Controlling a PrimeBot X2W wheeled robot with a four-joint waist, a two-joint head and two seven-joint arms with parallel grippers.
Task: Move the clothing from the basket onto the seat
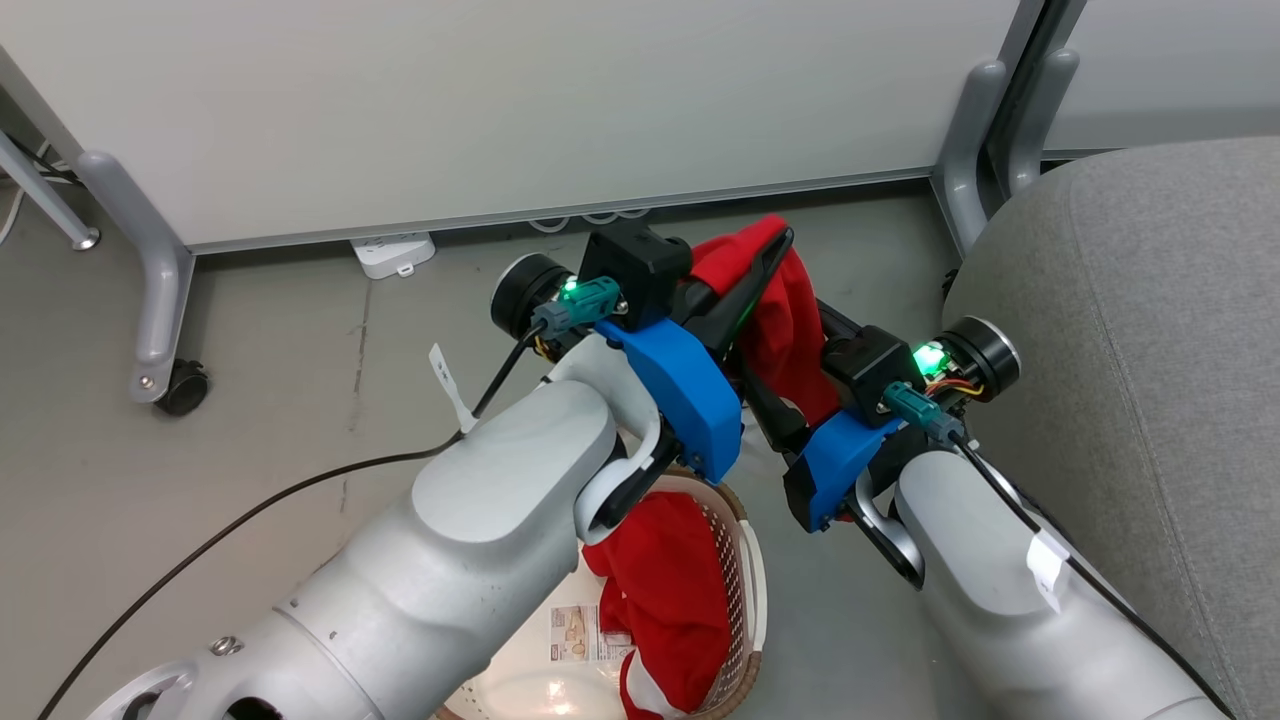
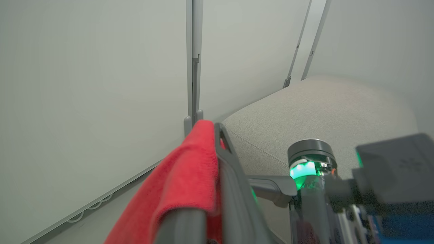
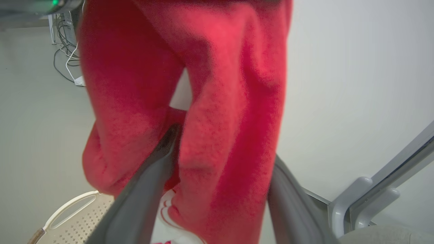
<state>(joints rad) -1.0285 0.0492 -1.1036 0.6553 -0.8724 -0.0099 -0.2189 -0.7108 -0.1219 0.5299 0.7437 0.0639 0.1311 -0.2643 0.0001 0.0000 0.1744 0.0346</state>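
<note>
Grey floor (image 1: 300,330), white partition (image 1: 500,100), seat (image 1: 1130,330). Left gripper (image 1: 770,255) jaws clenching clothing (image 1: 790,330), right gripper (image 3: 225,144) jaws released. Basket (image 1: 742,570) below, head view.

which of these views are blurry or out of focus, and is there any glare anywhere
Head view: sharp, with a glare spot inside the basket and bloom around the green lamp. Left wrist view: the clothing and the left gripper's fingers nearest the lens are soft, the seat behind clearer. Right wrist view: the clothing hangs so close it looks fuzzy and grainy.
</note>
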